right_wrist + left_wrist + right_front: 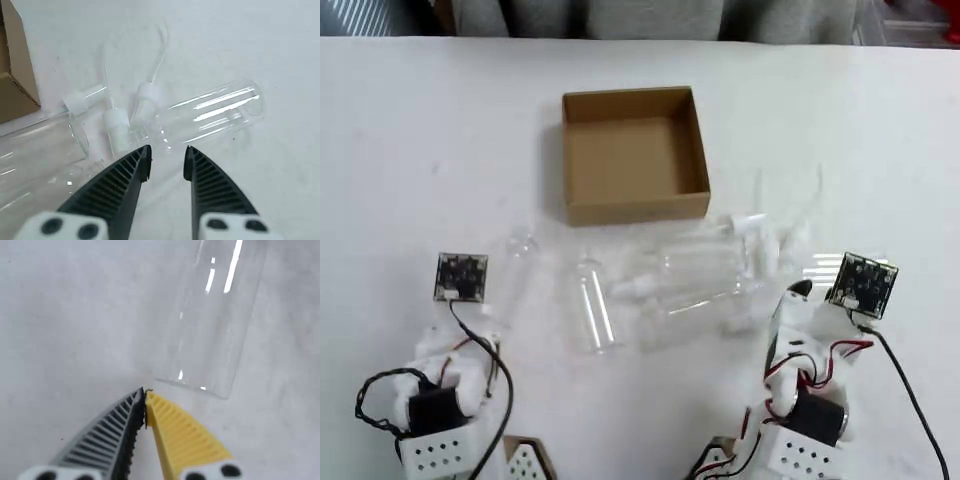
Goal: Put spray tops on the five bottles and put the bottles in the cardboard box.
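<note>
An open cardboard box [635, 155] stands empty at the table's middle. Clear bottles lie on their sides in front of it: one at the left [515, 268], one beside it [592, 308], and a cluster [695, 280] further right. White spray tops [752, 232] with thin tubes lie at the cluster's right end. My left gripper [145, 396] is shut and holds nothing, its tips just short of the base of a clear bottle [215, 325]. My right gripper [166, 152] is open above the table, close to a lying bottle [215, 112] and the spray tops [145, 97] [116, 125].
The box's corner [15, 65] appears in the right wrist view beside another bottle [40, 145]. Both arm bases sit at the table's near edge. White table surface [420, 130] stretches around the box on the left, right and far side.
</note>
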Robot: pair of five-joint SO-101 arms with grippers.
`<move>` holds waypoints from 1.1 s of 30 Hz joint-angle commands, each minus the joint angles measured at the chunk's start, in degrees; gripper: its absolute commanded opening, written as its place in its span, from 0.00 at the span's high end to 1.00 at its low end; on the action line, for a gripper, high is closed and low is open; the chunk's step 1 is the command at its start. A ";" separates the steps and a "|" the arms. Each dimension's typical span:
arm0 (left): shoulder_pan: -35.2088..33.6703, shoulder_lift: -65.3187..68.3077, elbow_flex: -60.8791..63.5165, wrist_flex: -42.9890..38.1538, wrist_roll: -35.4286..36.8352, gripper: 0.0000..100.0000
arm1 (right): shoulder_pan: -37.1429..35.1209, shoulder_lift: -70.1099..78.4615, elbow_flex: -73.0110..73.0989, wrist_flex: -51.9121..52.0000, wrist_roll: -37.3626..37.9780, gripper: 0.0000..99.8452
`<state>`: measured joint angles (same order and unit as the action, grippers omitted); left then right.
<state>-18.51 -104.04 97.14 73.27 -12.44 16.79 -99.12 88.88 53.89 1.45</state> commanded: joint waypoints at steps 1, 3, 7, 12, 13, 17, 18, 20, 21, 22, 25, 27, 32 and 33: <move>1.27 -0.75 -3.60 -2.02 -0.70 0.98 | 0.66 0.13 -0.44 -0.66 -0.26 0.91; 1.27 -0.75 -5.89 -4.92 -0.70 0.98 | 0.66 0.13 -0.35 -0.66 -0.26 0.91; 1.71 -0.75 -12.75 -8.79 -0.70 0.98 | 1.01 0.13 -0.35 -0.66 -0.26 0.91; 1.63 -0.57 -23.38 -9.14 -5.63 0.98 | 1.10 0.13 0.09 -0.66 -0.26 0.91; 1.71 -0.48 -24.79 -9.32 -7.30 0.98 | 1.10 0.13 0.09 -0.66 -0.26 0.91; 1.71 -0.13 -28.75 -10.02 -8.26 0.96 | 1.01 0.13 0.18 -0.66 -0.18 0.91; 1.71 0.84 -29.63 -9.93 -8.26 0.94 | 1.01 0.13 0.18 -0.66 -0.18 0.91; 1.71 4.88 -31.74 -9.93 -7.91 0.89 | 0.92 0.13 0.18 -0.66 -0.18 0.91; 1.63 8.13 -33.23 -9.93 -7.82 0.87 | 0.92 0.13 0.18 -0.66 -0.18 0.91; 1.63 11.82 -34.99 -9.93 -7.65 0.86 | 0.84 0.13 0.18 -0.66 -0.18 0.91; 1.63 25.01 -41.85 -9.93 -2.99 0.85 | 0.92 0.13 0.18 -0.84 -0.18 0.91; 1.71 34.07 -46.51 -9.58 0.26 0.86 | 1.01 0.13 0.18 -0.84 -0.18 0.91; 5.23 52.00 -55.56 -5.19 2.64 0.85 | 1.01 0.13 0.18 -0.75 -0.18 0.91; 6.73 54.46 -56.44 -4.40 2.55 0.85 | 1.01 0.13 0.18 -0.75 -0.18 0.91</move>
<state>-15.78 -58.24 46.59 66.68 -10.86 17.32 -99.12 89.58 53.89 1.45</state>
